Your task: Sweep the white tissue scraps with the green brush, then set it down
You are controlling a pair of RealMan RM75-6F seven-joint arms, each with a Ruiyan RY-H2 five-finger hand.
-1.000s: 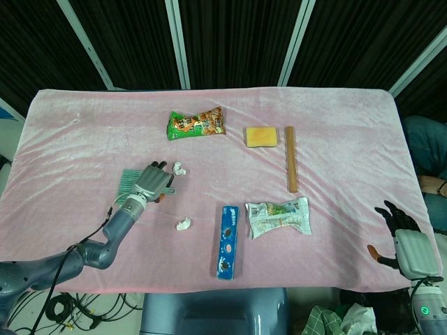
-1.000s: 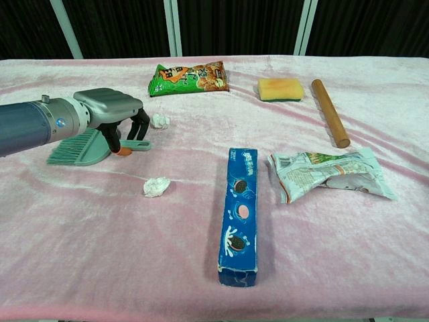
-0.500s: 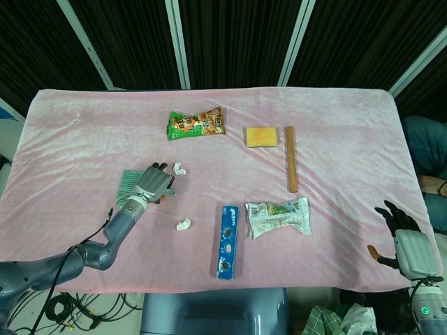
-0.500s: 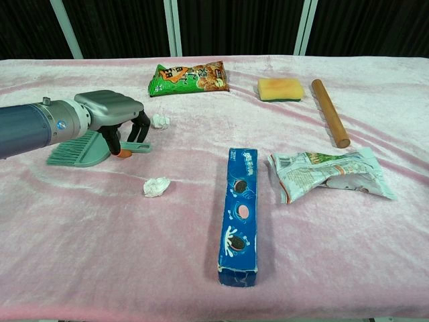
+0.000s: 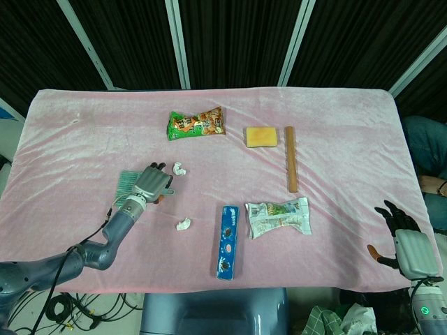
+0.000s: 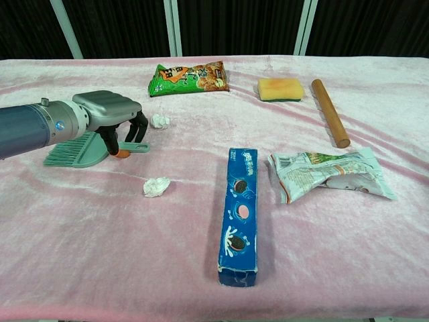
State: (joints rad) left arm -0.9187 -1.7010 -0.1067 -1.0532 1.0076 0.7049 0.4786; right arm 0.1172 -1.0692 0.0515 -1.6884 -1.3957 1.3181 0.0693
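Observation:
The green brush [image 6: 74, 153] lies low on the pink cloth at the left, bristles pointing left [image 5: 129, 180]. My left hand [image 6: 107, 111] arches over its handle and grips it, fingers curled around it [image 5: 154, 183]. One white tissue scrap [image 6: 159, 121] sits just right of the hand's fingers [image 5: 179, 168]. Another scrap [image 6: 156, 186] lies nearer the front edge [image 5: 184, 224]. My right hand [image 5: 405, 241] hangs off the table's front right corner, fingers spread, holding nothing.
A green snack bag [image 5: 195, 124] lies at the back. A yellow sponge [image 5: 260, 137] and a wooden stick [image 5: 290, 159] are at the back right. A blue cookie box [image 6: 240, 215] and a crumpled wrapper [image 6: 328, 173] occupy the middle front.
My left hand and the brush have edged very slightly left. The tissue scraps and my right hand have not moved.

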